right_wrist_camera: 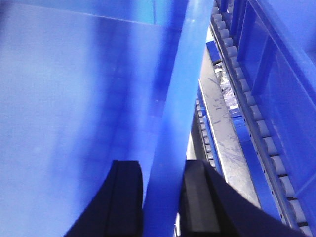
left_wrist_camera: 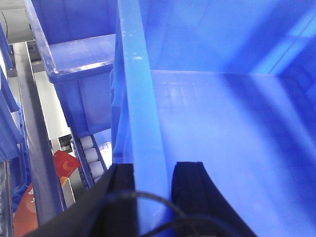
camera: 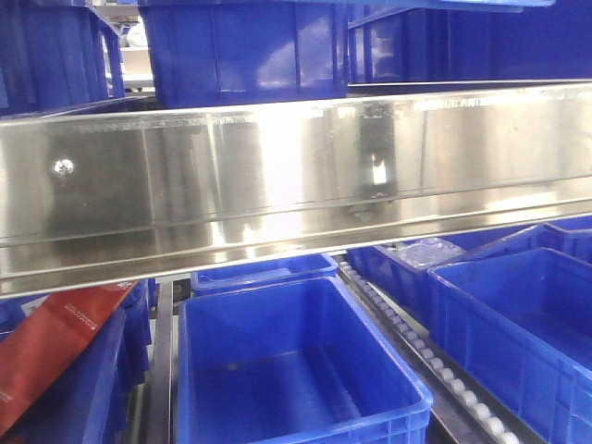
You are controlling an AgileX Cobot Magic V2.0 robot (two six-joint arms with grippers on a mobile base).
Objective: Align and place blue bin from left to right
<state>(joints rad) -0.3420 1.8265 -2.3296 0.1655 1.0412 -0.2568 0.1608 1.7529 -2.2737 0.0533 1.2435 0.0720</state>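
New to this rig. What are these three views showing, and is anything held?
It is a two-armed robot on a mobile base. The front view looks at a rack: a steel beam, other bins and a roller track. The other two views come from cameras on the wrists. In each, black fingers straddle a wall of the blue bin: the left gripper is closed on one rim, the right gripper on apparently the opposite one.
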